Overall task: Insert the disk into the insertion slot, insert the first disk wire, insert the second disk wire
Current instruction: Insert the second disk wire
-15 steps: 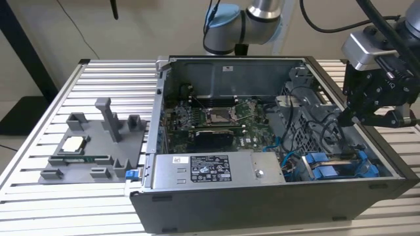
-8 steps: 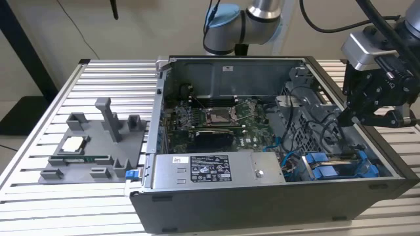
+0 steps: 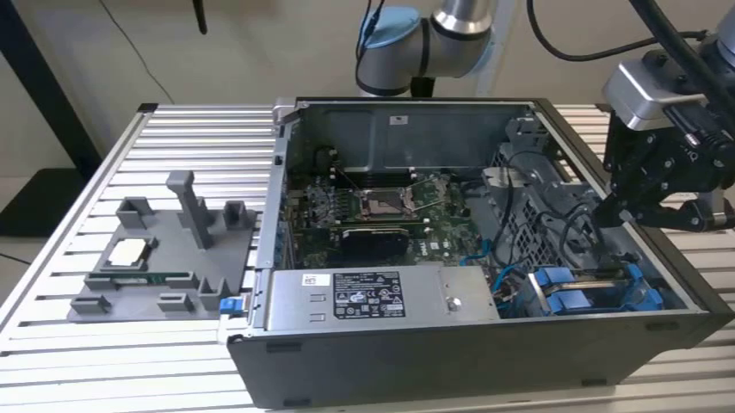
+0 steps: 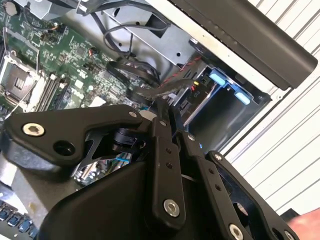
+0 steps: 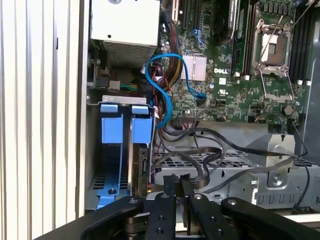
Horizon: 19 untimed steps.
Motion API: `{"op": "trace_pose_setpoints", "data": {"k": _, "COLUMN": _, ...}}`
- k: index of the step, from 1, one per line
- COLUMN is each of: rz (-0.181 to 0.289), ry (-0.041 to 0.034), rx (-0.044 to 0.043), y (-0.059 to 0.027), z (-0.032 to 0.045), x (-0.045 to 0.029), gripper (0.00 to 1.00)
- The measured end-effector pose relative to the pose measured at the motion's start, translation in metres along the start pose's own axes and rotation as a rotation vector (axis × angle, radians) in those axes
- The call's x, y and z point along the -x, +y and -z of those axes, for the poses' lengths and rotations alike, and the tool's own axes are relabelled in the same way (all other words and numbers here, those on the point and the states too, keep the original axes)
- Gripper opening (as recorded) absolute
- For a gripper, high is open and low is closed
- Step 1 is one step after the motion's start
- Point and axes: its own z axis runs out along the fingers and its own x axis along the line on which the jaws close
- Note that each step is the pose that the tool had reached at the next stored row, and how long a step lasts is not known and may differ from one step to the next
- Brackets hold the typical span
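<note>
The disk (image 5: 141,162) stands on edge in its blue carrier (image 5: 141,129) inside the drive cage at the case's front corner, beside a second blue carrier (image 5: 112,129). In the exterior view both carriers (image 3: 574,297) sit at the near right of the open case. My gripper (image 3: 610,215) hangs just above the cage with its jaws together. In both wrist views the fingertips (image 5: 172,184) pinch a flat black disk wire (image 5: 202,172) that loops over the cage. That wire's black plug (image 4: 196,87) lies close to the disk's end, ahead of my gripper (image 4: 162,107) (image 5: 179,184).
The grey power-supply box (image 3: 379,297) fills the case's front, with the green motherboard (image 3: 379,206) behind it. A blue data cable (image 5: 165,90) and other black cables (image 3: 540,219) crowd the space by the cage. A grey fixture tray (image 3: 161,258) lies on the slatted table at the exterior view's left.
</note>
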Motion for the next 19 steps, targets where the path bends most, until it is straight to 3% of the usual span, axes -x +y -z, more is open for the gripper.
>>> {"op": "trace_pose_setpoints", "data": {"k": 6, "rz": 0.001, "ry": 0.0215, "rx": 0.001, "y": 0.0054, "z": -0.0027, "x": -0.0015, "gripper": 0.16}}
{"op": "trace_pose_setpoints", "data": {"k": 16, "rz": 0.001, "ry": 0.0307, "rx": 0.001, "y": 0.0195, "z": -0.008, "x": -0.002, "gripper": 0.16}}
{"op": "trace_pose_setpoints", "data": {"k": 19, "rz": 0.001, "ry": 0.0348, "rx": 0.0012, "y": 0.02, "z": -0.0114, "x": -0.0026, "gripper": 0.16}}
